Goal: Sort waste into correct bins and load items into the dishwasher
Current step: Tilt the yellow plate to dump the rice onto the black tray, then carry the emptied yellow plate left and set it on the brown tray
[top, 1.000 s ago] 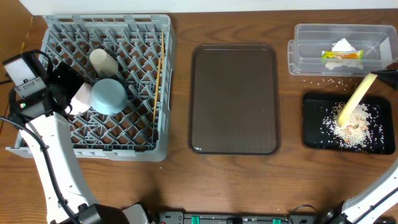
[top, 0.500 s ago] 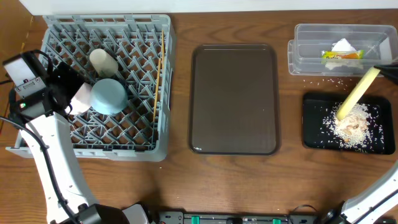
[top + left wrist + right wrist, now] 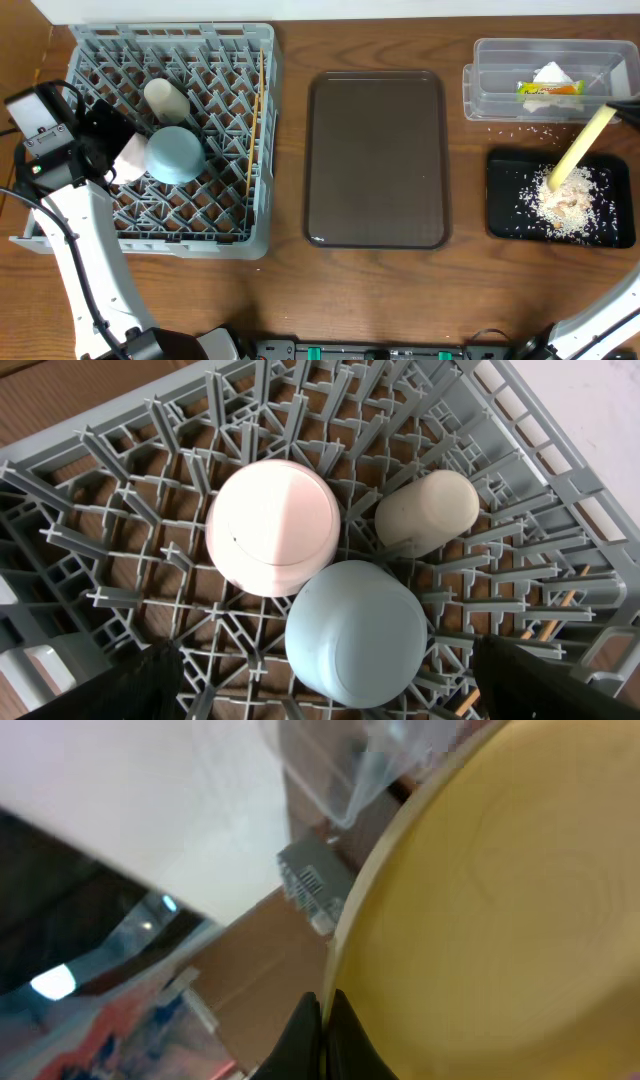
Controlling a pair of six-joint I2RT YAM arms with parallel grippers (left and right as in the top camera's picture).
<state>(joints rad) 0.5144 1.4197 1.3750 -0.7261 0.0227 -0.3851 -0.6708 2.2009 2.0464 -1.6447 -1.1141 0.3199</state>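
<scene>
My right gripper point(image 3: 322, 1020) is shut on the rim of the pale yellow plate point(image 3: 580, 147), held tilted on edge over the black tray point(image 3: 500, 210), where pale rice crumbs point(image 3: 565, 205) lie piled. The plate fills the right part of the right wrist view point(image 3: 500, 920). The clear tub point(image 3: 480, 90) holds the white napkin point(image 3: 552, 75) and the green-and-yellow wrapper point(image 3: 548, 89). The grey dish rack point(image 3: 265, 140) holds the white cup point(image 3: 427, 510), light blue bowl point(image 3: 355, 632), white bowl point(image 3: 272, 525) and chopsticks point(image 3: 255, 120). My left gripper point(image 3: 320, 700) hovers open above the blue bowl.
The brown serving tray point(image 3: 376, 158) lies between the rack and the bins. Loose rice crumbs point(image 3: 520, 128) are scattered on the wooden table between the clear tub and the black tray. The left arm's base stands at the table's front edge, left of centre.
The yellow plate has risen and shifted slightly toward the far right over the black tray. The left arm has not moved.
</scene>
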